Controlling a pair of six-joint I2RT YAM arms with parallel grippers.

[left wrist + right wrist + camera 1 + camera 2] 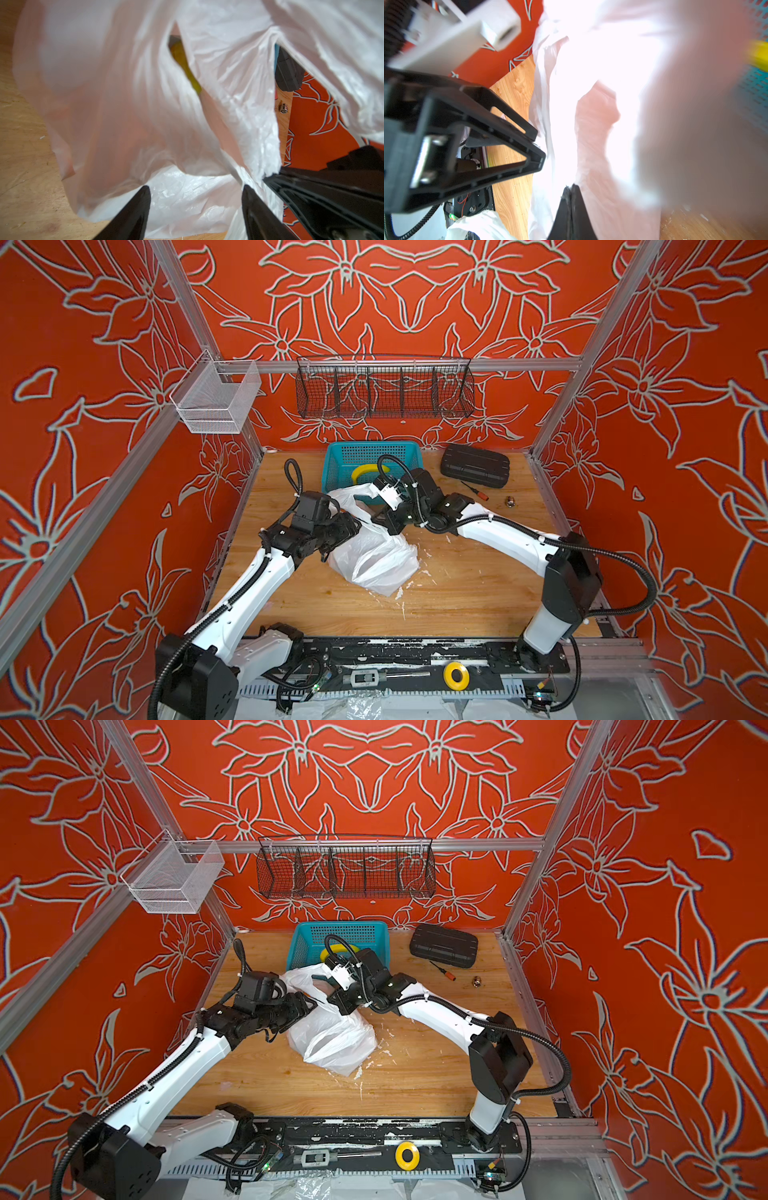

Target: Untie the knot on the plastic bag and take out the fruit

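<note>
**Right hand clenched on the bag, left hand released beside it**

In both top views the plastic bag lies crumpled on the wooden table, a little left of the frame's centre. Its upper part is drawn up toward the teal basket at the back of the table. A curved yellow banana lies in that basket.

The right hand reaches across to the bag's upper edge. In the right wrist view its fingers are pressed together with thin white film pinched at their tips. The left hand is just beside it. In the left wrist view its fingers stand apart, with loose plastic lying beyond them.

The knot cannot be made out. An orange tint shows through the film, and a yellow fruit shows through a gap in it.

In the upper right of the table are a black case, a screwdriver and a small metal piece, well apart from the bag.
</note>
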